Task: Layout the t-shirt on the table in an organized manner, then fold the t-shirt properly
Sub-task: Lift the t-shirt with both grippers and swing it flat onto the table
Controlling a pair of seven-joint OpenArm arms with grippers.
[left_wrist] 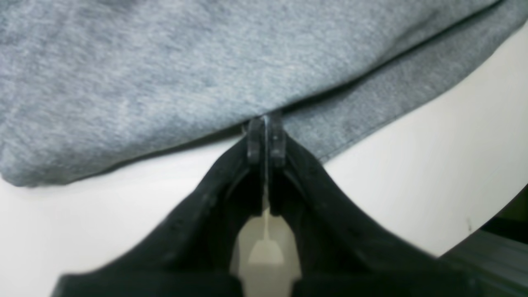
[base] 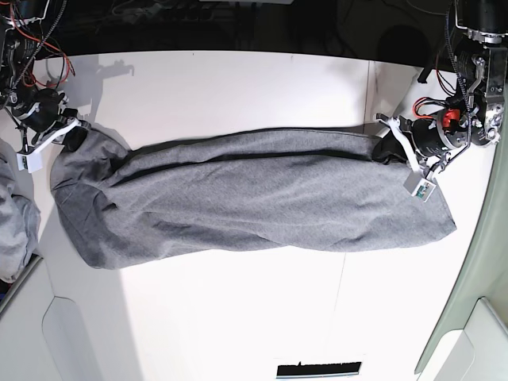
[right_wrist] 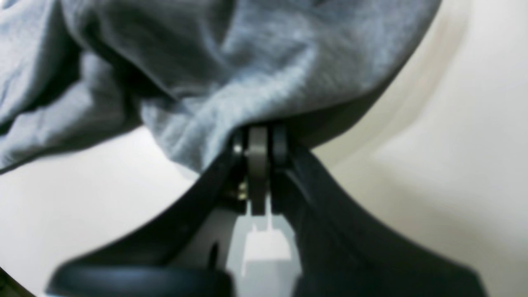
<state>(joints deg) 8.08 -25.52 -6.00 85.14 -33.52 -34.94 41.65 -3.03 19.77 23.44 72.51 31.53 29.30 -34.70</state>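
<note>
T-shirt [base: 254,198] stretched between both grippers (left [left_wrist: 266,136]; right [right_wrist: 258,142]), each clamped.

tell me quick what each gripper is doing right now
left gripper: closed, fingers pinching the edge of the t-shirt.
right gripper: closed, fingers clamped on a bunched edge of the t-shirt.

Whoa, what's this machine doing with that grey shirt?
Two robot arms hold a grey t-shirt stretched between them over a white table. The left gripper is pinched shut on one edge of the cloth, and the right gripper is shut on the opposite end. The shirt lies long and rumpled, not yet flat or folded. A paler bundle of cloth sits at the table's edge.
</note>
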